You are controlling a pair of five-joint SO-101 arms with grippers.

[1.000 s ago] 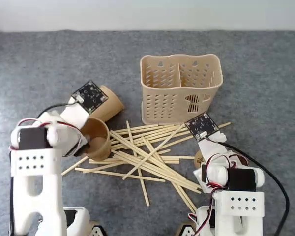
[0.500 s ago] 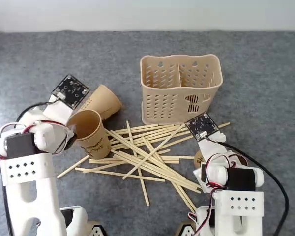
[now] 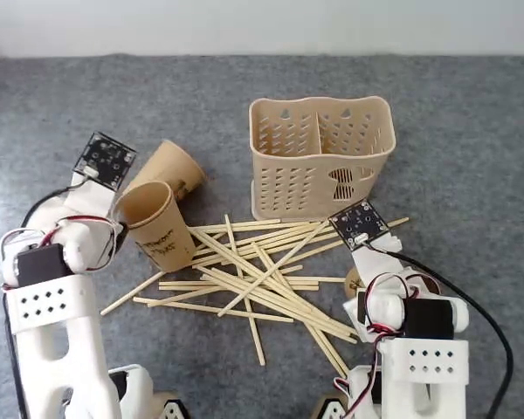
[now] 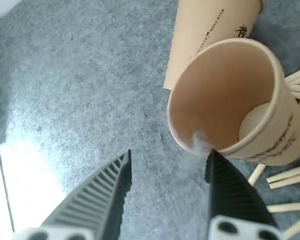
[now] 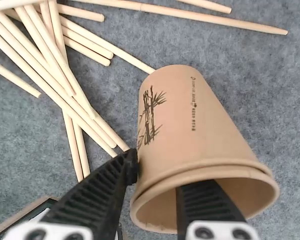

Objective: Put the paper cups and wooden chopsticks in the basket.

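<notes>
Your left gripper (image 4: 170,156) has pulled back toward the frame's left, jaws wide, leaving the tilted cup (image 3: 157,229) unheld. Your right gripper (image 5: 157,175) is part open astride the lying cup's rim.

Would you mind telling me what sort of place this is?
Probably a robot practice bench: two small white arms at a grey carpeted table, with chopsticks, paper cups and a basket laid out.
</notes>
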